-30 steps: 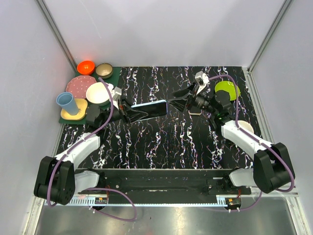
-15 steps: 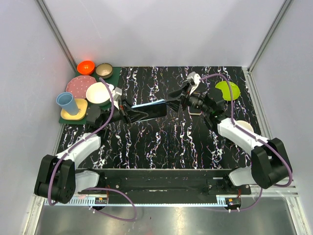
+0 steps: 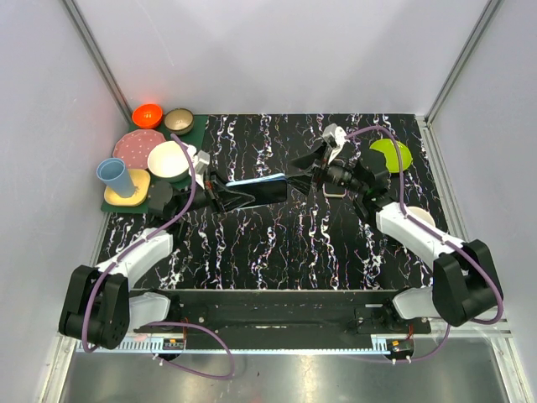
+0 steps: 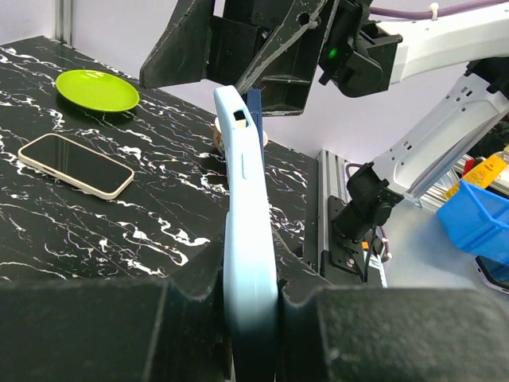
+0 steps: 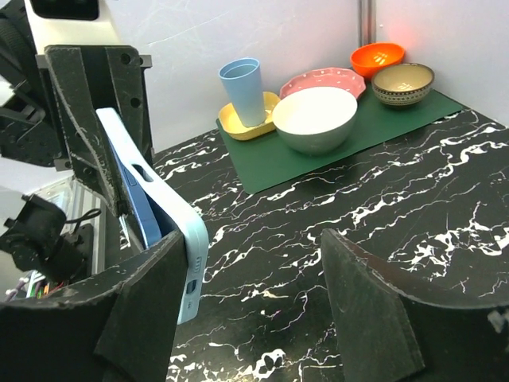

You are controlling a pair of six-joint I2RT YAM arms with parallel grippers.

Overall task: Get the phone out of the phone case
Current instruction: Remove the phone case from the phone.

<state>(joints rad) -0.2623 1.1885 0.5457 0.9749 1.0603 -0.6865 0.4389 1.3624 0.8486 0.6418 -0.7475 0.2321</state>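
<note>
My left gripper (image 4: 250, 294) is shut on a light blue phone case (image 4: 242, 207), holding it on edge above the table. The dark blue phone (image 4: 256, 111) shows along the case's far end, standing slightly out of it. In the top view the case (image 3: 260, 189) spans between the left gripper (image 3: 220, 195) and the right gripper (image 3: 304, 172). The right gripper (image 5: 254, 310) is open. The case's free end (image 5: 155, 215) lies against its left finger (image 5: 135, 318), and the right finger (image 5: 374, 318) is well apart from it.
A second phone in a cream case (image 3: 334, 191) lies flat on the black marble table near a green plate (image 3: 390, 154). At the far left a green mat (image 3: 195, 133) holds bowls, a pink plate and a blue cup (image 3: 116, 176).
The right gripper has stayed at the case's free end and its jaws have widened a little. The left gripper has kept its hold and place.
</note>
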